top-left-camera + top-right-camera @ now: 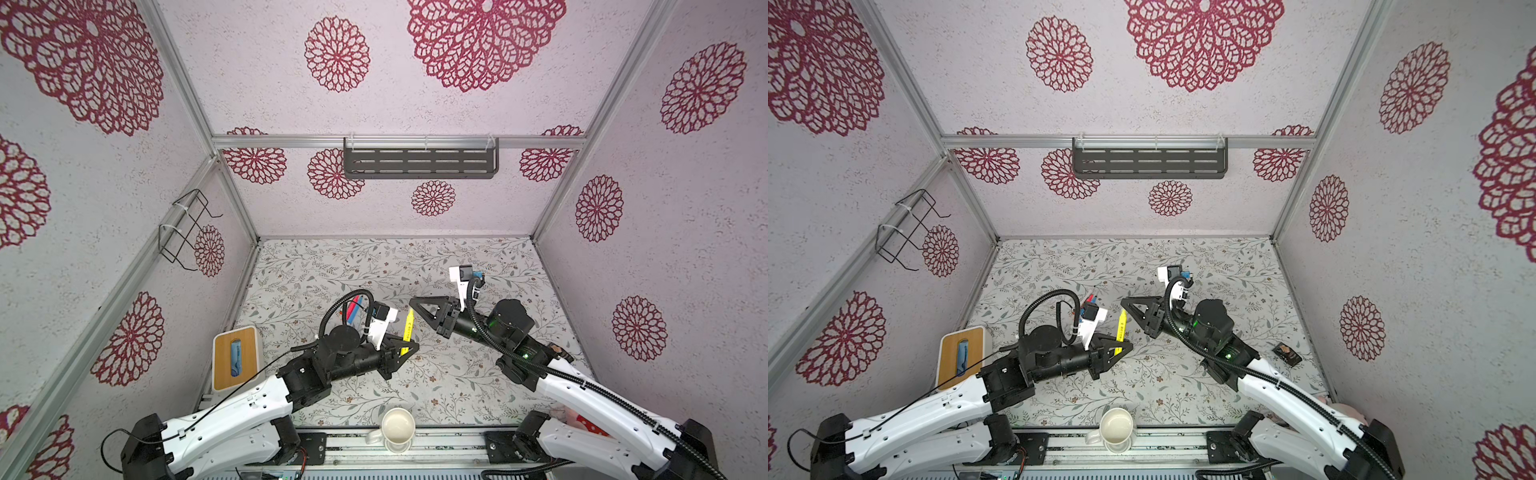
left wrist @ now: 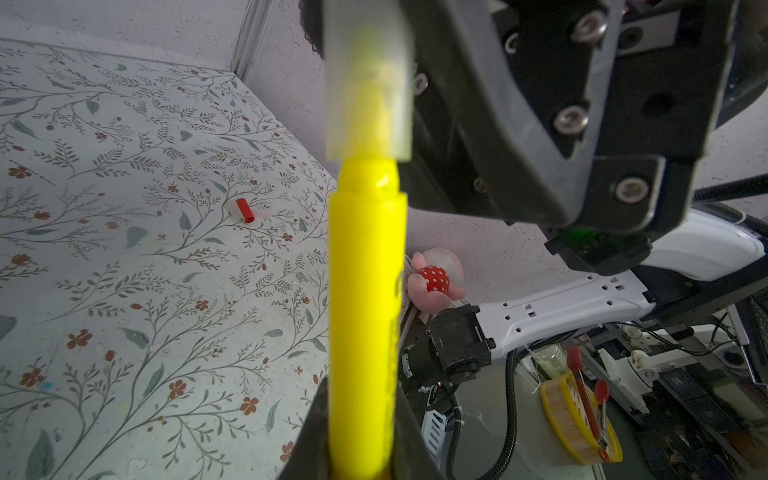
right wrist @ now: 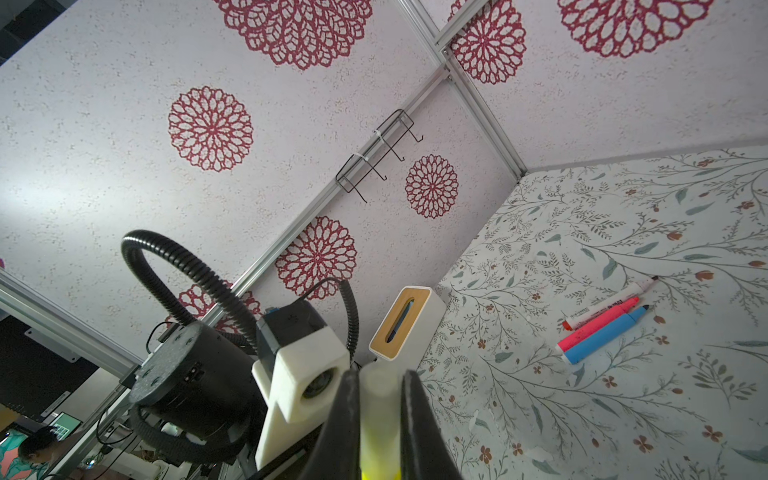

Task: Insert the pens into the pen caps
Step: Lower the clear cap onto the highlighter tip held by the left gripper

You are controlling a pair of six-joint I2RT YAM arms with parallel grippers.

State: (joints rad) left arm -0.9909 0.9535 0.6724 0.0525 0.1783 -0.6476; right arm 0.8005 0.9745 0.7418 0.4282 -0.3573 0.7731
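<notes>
Yellow pen (image 2: 368, 291) is pinched by its barrel in your left gripper (image 1: 409, 348), over the floral table (image 2: 124, 291). Its tip sits inside the translucent cap (image 2: 365, 83), neck exposed, and your right gripper (image 3: 379, 376) is clamped on that cap.

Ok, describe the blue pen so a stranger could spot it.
On the floral table, left of centre, three pens lie side by side. The blue pen sits at one edge of the row, touching the pink pen; it alone has a blue barrel.
</notes>
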